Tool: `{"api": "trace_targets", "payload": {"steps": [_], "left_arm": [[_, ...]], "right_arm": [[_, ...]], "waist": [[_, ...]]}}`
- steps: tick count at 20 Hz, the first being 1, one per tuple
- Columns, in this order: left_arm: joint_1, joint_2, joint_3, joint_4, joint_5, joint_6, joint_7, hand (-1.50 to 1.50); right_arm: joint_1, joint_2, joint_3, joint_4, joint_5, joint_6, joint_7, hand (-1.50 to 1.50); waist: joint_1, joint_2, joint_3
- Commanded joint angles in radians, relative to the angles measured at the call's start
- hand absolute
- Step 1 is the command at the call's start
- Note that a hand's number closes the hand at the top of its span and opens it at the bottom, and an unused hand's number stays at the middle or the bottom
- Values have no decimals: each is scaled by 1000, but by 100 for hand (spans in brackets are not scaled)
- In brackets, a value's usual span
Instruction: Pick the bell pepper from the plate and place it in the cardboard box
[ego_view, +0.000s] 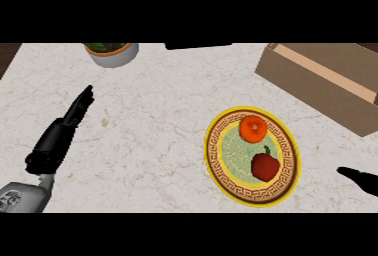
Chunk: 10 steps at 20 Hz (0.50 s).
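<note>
A red bell pepper (265, 166) with a dark green stem lies on the near half of a round plate (216, 165) with a yellow and brown patterned rim. An orange fruit (252, 128) sits on the plate's far half. The cardboard box (325, 80) stands at the back right, its top showing open. My left hand (66, 125) rests at the left of the counter, fingers straight and pointing away, far from the plate. Only a part of my right hand (362, 179) shows at the right edge, to the right of the plate and apart from it.
A grey pot with a green plant (111, 51) stands at the back left. A dark object (198, 45) lies at the counter's far edge. Marbled counter top stretches between my left hand and the plate.
</note>
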Motion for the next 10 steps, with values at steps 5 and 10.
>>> {"api": "trace_targets", "payload": {"steps": [5, 10], "left_arm": [[-51, 23, 7, -52, 33, -75, 59, 0], [-51, -12, -21, -67, 0, -54, 42, 0]], "right_arm": [[237, -133, 78, -345, 282, 115, 337, -150], [204, -267, 125, -463, 270, 373, 612, -150]], "waist": [[73, 17, -1], [108, 23, -3]]}}
